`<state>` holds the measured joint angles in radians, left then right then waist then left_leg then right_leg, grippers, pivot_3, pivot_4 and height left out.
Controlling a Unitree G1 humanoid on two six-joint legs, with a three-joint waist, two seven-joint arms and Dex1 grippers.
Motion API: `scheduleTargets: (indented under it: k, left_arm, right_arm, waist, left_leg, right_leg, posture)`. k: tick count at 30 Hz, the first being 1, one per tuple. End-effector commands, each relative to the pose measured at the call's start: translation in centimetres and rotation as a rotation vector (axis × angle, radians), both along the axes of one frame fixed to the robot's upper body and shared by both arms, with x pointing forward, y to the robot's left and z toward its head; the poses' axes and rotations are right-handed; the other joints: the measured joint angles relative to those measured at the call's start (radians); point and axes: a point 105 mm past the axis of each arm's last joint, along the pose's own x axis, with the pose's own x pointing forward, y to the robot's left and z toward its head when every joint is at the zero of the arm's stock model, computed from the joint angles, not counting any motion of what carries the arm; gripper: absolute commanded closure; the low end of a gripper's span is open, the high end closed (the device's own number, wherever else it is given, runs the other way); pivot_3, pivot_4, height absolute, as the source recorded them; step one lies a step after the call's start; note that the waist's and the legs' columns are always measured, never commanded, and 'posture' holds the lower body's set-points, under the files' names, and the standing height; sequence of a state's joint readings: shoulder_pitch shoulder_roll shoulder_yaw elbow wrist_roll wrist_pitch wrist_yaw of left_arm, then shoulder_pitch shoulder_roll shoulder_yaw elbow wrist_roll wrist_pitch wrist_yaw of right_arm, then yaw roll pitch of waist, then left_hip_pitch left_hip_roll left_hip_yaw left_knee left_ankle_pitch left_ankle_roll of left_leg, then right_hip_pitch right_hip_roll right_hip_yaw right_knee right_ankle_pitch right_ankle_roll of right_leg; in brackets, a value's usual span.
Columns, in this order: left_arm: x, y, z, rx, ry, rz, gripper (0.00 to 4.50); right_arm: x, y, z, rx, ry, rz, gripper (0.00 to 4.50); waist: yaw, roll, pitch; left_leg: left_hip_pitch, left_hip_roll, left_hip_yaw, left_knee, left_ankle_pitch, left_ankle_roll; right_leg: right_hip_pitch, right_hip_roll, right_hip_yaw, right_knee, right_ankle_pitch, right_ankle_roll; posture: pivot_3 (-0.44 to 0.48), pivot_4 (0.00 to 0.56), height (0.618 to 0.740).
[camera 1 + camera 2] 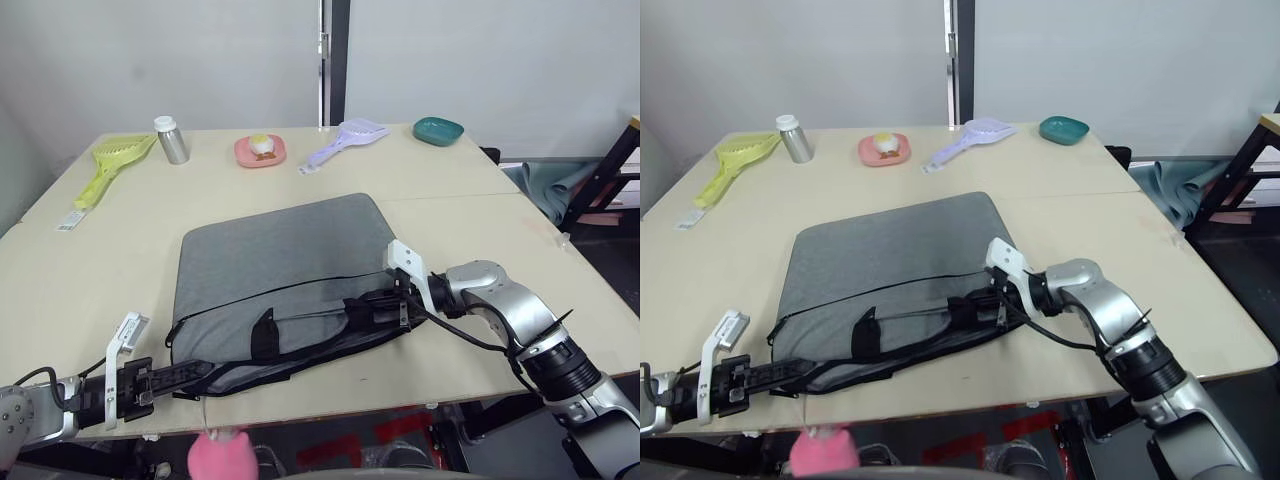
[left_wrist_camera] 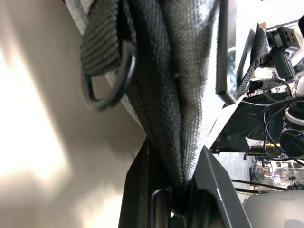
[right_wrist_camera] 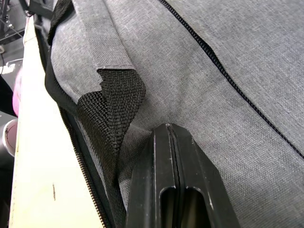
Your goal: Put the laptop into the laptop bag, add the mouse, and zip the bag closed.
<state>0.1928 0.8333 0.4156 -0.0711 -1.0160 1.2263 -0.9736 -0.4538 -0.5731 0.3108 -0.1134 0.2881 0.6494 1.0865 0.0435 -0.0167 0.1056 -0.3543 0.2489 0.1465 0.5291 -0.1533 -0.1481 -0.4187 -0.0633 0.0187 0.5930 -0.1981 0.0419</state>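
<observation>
Lying flat mid-table (image 1: pixel 90 290): laptop bag (image 1: pixel 285 260), open edge toward the near side. Left gripper (image 1: pixel 195 372) clamped on the bag's near left corner fabric. Right gripper (image 1: pixel 365 310) at the bag's near right edge, fingers pressed together, pinching grey fabric beside a black strap handle (image 3: pixel 111 102).

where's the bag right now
The bag lies flat at the table's near edge, left gripper clamping its near-left corner, right gripper on its near-right side.
</observation>
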Motion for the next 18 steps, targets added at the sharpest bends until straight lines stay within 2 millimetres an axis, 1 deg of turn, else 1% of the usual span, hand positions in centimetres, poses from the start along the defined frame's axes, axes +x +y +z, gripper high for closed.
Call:
scheduleTargets:
  k: [1,2,3,5,7,10,13,15,18]
  left_arm:
    - [1.7,0.1,4.3,-0.06,-0.168,-0.026,4.49]
    - [1.9,0.2,4.4,-0.059,-0.173,-0.02,4.49]
    - [2.4,0.9,4.7,-0.051,-0.186,0.009,4.49]
    - [3.7,2.7,5.5,-0.058,-0.218,0.094,4.49]
    - [4.4,4.0,6.2,-0.083,-0.236,0.148,4.49]
    - [4.5,5.2,6.3,-0.094,-0.243,0.17,4.49]
    - [5.1,6.6,7.0,-0.159,-0.263,0.238,4.49]
    - [5.2,6.8,7.3,-0.182,-0.264,0.238,4.49]
    - [5.0,6.7,6.7,-0.159,-0.243,0.224,4.49]
  right_arm:
    - [0.0,-0.7,-0.5,-0.04,0.038,-0.017,4.5]
    - [0.1,-0.7,-0.2,-0.037,0.033,-0.016,4.5]
    - [0.3,-0.6,0.3,-0.031,0.017,-0.013,4.5]
    - [0.6,-0.5,1.3,-0.011,-0.005,-0.01,4.5]
    - [0.7,-0.4,2.0,0.004,-0.012,-0.007,4.5]
    - [0.9,-0.5,2.2,-0.003,-0.028,-0.015,4.5]
    - [0.9,-0.5,2.2,-0.002,-0.028,-0.02,4.5]
    - [0.8,-0.4,2.0,-0.001,-0.025,-0.016,4.5]
    - [0.6,-0.3,1.9,0.001,-0.024,-0.016,4.5]
  waist:
    - [0.005,0.0,0.003]
    - [0.007,0.0,0.004]
    - [0.007,0.0,0.004]
    - [0.007,0.001,0.011]
    - [0.007,0.0,0.02]
    - [0.002,-0.002,0.023]
    - [0.001,-0.002,0.023]
    - [0.002,-0.002,0.023]
    - [0.002,-0.002,0.023]
  left_leg:
    - [0.0,0.0,-0.001,0.001,0.0,0.0]
    - [0.0,0.0,-0.001,0.002,0.0,0.0]
    - [0.0,0.0,-0.001,0.003,0.0,0.0]
    - [0.001,0.0,0.0,0.004,0.0,0.0]
    - [0.001,0.0,-0.001,0.008,0.0,0.0]
    - [-0.001,0.001,-0.001,0.011,0.0,0.0]
    - [-0.011,0.001,-0.002,0.016,0.0,0.0]
    - [-0.014,0.001,-0.003,0.019,0.001,0.001]
    - [-0.015,0.001,-0.002,0.02,0.001,0.001]
  right_leg:
    - [0.0,0.0,0.0,0.001,0.0,0.0]
    - [0.0,0.0,0.0,0.002,0.0,0.0]
    - [0.0,0.0,0.0,0.003,0.0,0.0]
    - [0.0,0.0,0.001,0.005,0.0,0.0]
    - [-0.001,0.0,0.002,0.01,0.0,0.0]
    - [-0.005,0.001,0.003,0.015,0.0,-0.001]
    - [-0.011,0.001,0.003,0.018,0.0,-0.001]
    - [-0.015,0.001,0.003,0.02,0.001,-0.001]
    - [-0.015,0.001,0.002,0.02,0.001,-0.002]
  posture:
    - [0.0,0.15,0.74]
    - [0.0,0.15,0.74]
    - [0.0,0.15,0.74]
    - [0.0,0.15,0.74]
    - [0.0,0.15,0.74]
    - [0.0,0.15,0.74]
    - [0.0,0.15,0.74]
    - [0.0,0.15,0.74]
    - [0.0,0.15,0.74]
